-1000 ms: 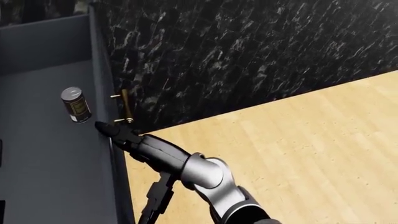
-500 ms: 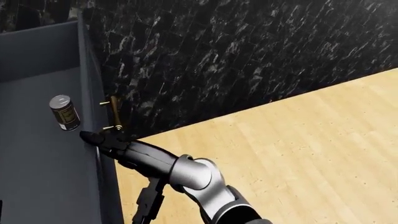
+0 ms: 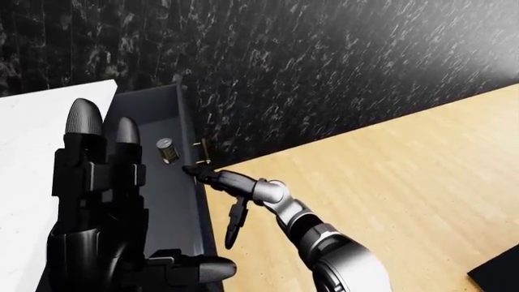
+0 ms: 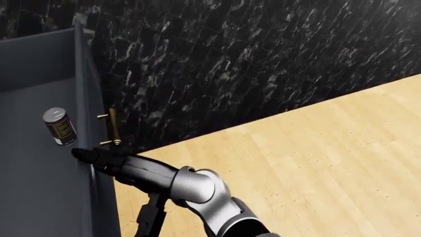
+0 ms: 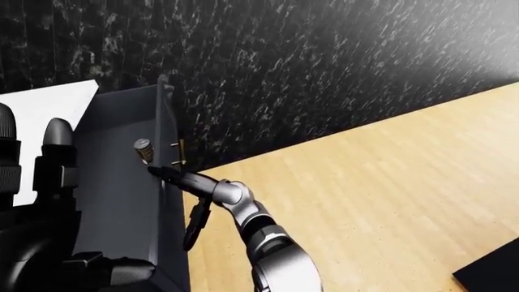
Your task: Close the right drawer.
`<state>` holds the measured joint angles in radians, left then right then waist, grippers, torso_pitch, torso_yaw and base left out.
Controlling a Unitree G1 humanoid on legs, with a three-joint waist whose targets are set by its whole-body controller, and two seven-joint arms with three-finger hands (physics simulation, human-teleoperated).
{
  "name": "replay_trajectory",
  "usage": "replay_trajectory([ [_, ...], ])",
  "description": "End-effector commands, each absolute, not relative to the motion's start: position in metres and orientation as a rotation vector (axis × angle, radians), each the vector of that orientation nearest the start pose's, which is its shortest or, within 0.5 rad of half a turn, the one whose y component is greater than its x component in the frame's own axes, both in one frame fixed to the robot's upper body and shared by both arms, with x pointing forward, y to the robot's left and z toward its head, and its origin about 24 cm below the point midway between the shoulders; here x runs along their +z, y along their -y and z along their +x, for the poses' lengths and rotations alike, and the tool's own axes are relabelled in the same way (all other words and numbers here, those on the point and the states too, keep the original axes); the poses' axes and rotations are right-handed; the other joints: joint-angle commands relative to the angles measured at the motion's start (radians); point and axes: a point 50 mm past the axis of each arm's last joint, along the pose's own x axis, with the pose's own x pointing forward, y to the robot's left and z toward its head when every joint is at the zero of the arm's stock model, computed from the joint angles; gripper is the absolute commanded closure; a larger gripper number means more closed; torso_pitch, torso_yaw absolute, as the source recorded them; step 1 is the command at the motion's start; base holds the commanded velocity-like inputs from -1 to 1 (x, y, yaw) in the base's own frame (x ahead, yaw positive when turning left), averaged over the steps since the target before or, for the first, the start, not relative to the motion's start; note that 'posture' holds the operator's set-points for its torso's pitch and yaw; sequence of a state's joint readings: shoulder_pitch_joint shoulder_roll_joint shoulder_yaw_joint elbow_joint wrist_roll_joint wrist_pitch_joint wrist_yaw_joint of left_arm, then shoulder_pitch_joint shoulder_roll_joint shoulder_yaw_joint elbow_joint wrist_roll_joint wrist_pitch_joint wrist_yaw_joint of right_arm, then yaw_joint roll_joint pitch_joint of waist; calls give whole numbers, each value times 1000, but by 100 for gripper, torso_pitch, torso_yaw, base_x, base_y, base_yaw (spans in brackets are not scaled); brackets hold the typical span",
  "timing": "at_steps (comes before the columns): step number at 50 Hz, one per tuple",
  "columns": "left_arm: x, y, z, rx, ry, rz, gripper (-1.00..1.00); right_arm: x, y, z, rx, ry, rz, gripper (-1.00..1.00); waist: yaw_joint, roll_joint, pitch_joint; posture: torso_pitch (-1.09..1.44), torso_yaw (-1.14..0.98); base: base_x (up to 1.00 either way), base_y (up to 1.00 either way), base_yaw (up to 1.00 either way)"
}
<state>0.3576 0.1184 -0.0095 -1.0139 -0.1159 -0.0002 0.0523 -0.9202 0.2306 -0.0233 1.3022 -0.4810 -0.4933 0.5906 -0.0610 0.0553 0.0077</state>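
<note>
1. At about 8 o'clock in the left-eye view the left hand is raised close to the camera, fingers upright and spread, nothing in its grasp. It takes no part in the work.

2. The right drawer fills the left side of the head view, from 7 to 11 o'clock, and stands pulled well out from under the white counter. Inside it a small can stands upright at about 9 o'clock, near the drawer's front panel.

3. On the outer side of that panel is the brass handle, just above the right hand. The hand's fingers lie stretched out and close together, resting on the panel's top edge; they grip nothing. Whether the fingertips hook over the inner lip is hard to tell, since dark fingers meet dark metal.

4. Over the last second the drawer, can and handle have all slid toward 7 to 8 o'clock in the head view. The wood floor has kept nearly the same place, so the drawer itself seems to be travelling, though some camera drift may add to it.

5. My judgement: the push is under way, but much of the drawer's inside remains exposed, so the closing is far from finished. The flat hand should keep pressing on the panel.
</note>
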Motion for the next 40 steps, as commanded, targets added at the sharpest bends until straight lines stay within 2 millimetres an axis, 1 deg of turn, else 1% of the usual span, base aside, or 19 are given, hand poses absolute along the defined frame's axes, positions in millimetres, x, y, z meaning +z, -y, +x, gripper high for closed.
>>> replay_trajectory([
  [1, 205, -162, 135, 13, 723, 9, -100, 44, -58, 296, 1443, -36, -479, -100, 13, 3, -5, 0, 0, 0, 0, 0],
  [9, 205, -163, 135, 15, 723, 7, -100, 45, -61, 295, 1457, -32, -475, -100, 10, 6, -5, 0, 0, 0, 0, 0],
  [14, 205, -162, 135, 14, 721, 9, -100, 48, -57, 300, 1428, -23, -460, -100, 10, 6, -3, 0, 0, 0, 0, 0],
  [21, 204, -162, 136, 11, 718, 8, -100, 64, -38, 322, 1332, 20, -447, -100, 16, 2, 5, 0, 0, 0, 0, 0],
  [25, 204, -161, 135, 10, 717, 8, -100, 72, -20, 335, 1247, 47, -446, -100, 27, -5, 12, 0, 0, 0, 0, 0],
  [28, 204, -161, 135, 11, 717, 10, -100, 84, -7, 347, 1181, 84, -443, -100, 38, -13, 17, 0, 0, 0, 0, 0],
  [31, 204, -161, 136, 10, 715, 9, -100, 105, 12, 363, 1079, 143, -427, -100, 50, -21, 22, 0, 0, 0, 0, 0],
  [32, 204, -161, 135, 10, 715, 9, -100, 109, 17, 366, 1050, 158, -436, -100, 54, -25, 23, 0, 0, 0, 0, 0],
  [33, 204, -161, 135, 10, 714, 9, -100, 121, 28, 373, 994, 203, -423, -100, 59, -29, 24, 0, 0, 0, 0, 0],
  [34, 204, -161, 135, 10, 714, 9, -100, 125, 32, 375, 963, 216, -427, -100, 62, -33, 25, 0, 0, 0, 0, 0],
  [35, 204, -161, 135, 10, 715, 11, -100, 135, 38, 378, 918, 259, -431, -100, 66, -36, 25, 0, 0, 0, 0, 0],
  [37, 203, -160, 136, 9, 713, 11, -100, 154, 52, 376, 824, 325, -421, -100, 73, -44, 25, 0, 0, 0, 0, 0],
  [38, 203, -160, 135, 8, 714, 11, -100, 159, 58, 373, 786, 342, -428, -100, 77, -47, 24, 0, 0, 0, 0, 0],
  [39, 203, -160, 135, 8, 714, 11, -100, 168, 69, 363, 723, 374, -413, -100, 80, -50, 24, 0, 0, 0, 0, 0],
  [40, 203, -160, 135, 8, 714, 11, -100, 171, 73, 359, 686, 383, -420, -100, 82, -53, 22, 0, 0, 0, 0, 0],
])
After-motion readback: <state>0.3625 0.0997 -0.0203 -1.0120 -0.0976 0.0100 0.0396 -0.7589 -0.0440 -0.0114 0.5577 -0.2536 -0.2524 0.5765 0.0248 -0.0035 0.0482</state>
